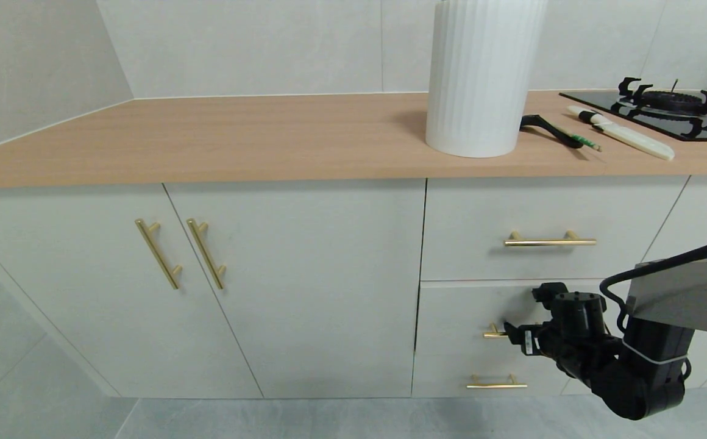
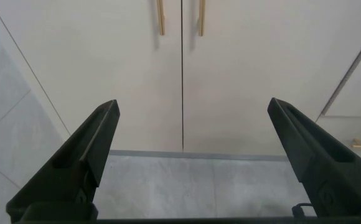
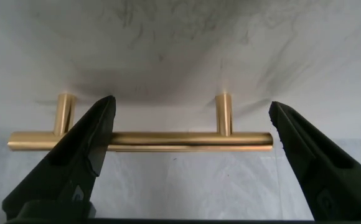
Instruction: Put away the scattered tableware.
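Head view: barely started. White knife (image 1: 625, 132) and black-handled utensil (image 1: 548, 129) lie out on the counter (image 1: 238, 134); right gripper (image 1: 515, 334) is down at a drawer handle (image 1: 492, 333). Left wrist: left gripper (image 2: 193, 104) jaws wide, empty. Right wrist: jaws wide, handle not grabbed yet.

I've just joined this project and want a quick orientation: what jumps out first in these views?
A tall white ribbed container stands on the wooden countertop, with a long white utensil and a black-handled utensil lying between it and the hob. Lower down, the right gripper is open at a brass drawer handle.
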